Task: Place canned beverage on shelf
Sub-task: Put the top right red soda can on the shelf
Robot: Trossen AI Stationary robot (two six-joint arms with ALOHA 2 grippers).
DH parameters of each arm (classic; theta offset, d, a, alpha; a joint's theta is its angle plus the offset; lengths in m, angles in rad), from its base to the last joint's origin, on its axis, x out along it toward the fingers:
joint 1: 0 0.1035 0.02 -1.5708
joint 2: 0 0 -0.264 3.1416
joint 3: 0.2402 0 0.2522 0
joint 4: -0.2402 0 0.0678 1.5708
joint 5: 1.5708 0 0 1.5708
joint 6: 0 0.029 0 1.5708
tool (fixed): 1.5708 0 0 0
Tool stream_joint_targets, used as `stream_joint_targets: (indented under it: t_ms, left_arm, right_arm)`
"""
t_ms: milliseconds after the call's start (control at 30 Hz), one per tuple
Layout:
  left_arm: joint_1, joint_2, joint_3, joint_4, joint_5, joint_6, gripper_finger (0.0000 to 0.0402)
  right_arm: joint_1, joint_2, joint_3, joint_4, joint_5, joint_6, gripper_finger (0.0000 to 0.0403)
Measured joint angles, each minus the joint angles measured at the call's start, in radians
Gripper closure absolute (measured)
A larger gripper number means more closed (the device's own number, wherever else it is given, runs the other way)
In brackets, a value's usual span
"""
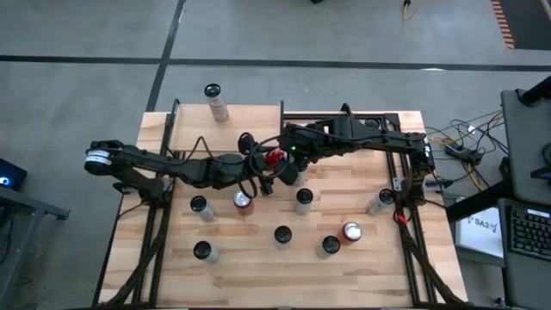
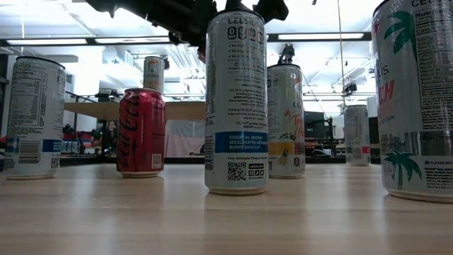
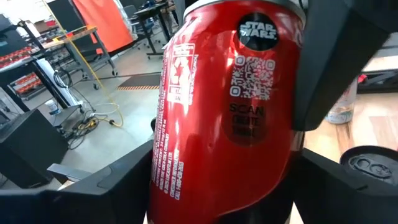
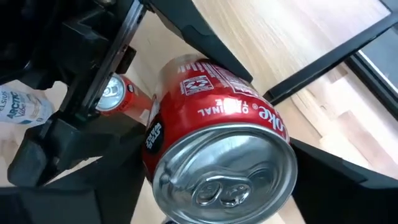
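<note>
A: One red can [image 4: 214,149] hangs above the table [image 1: 362,267], both sets of jaws on it at mid-air. The left gripper [image 3: 230,180] flanks its side wall; the right gripper [image 4: 217,205] straddles it near the top end.

B: How will it handle?

A: Thin glossy aluminium, a smooth cylinder; likely slippery, dentable if squeezed hard, and weighty if full. Take it mid-wall, not the rim.

B: And the shelf [image 1: 258,116]?

A: Pale planks on black posts, just beyond the jaws, one tall can [image 1: 215,102] already standing there.
</note>
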Motion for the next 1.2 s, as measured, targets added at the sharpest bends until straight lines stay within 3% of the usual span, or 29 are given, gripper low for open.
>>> stream_joint_targets:
  t_ms: [133, 400, 633, 933, 1200]
  left_arm:
    - [-0.001, 0.000, -0.003, -0.016, -0.004, 0.007, 0.0112]
    - [0.000, -0.066, -0.044, -0.018, -0.012, 0.020, 0.0112]
    - [0.027, -0.338, -0.193, -0.005, -0.064, 0.043, 0.0112]
    - [0.081, -0.681, -0.454, 0.018, -0.179, -0.057, 0.0112]
    - [0.094, -0.845, -0.551, 0.063, -0.313, -0.093, 0.0112]
  right_arm:
    - [0.000, -0.002, 0.007, 0.023, 0.007, -0.004, 0.0035]
    - [0.000, -0.007, 0.110, -0.024, 0.033, -0.090, 0.0026]
    - [0.000, -0.046, 0.162, -0.130, 0.214, -0.150, 0.0024]
    - [0.000, -0.069, 0.108, -0.096, 0.283, -0.274, 0.0024]
    - [-0.005, -0.073, -0.033, 0.020, 0.287, -0.306, 0.0024]
